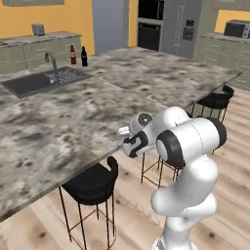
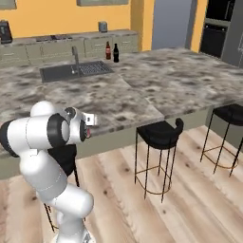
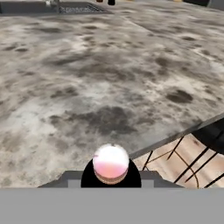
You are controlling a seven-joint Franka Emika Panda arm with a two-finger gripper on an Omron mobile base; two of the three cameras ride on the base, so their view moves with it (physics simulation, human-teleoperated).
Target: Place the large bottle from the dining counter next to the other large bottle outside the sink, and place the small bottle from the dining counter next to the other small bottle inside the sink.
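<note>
Gripping pale pink round-topped small bottle (image 3: 110,162) | claw (image 3: 110,175) closed on it | above dining counter (image 3: 87,87) edge

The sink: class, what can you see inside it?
The sink shows a small pale bottle-like thing beside the faucet, a dark floor and ribbed drainboard. Its near wall hides part of the floor, so anything small lying low there cannot be seen.

No text, brand or number could be read anywhere. The red label on the brown bottle (image 1: 72,54), near the dining counter's (image 1: 146,78) far edge, was too small to read.
</note>
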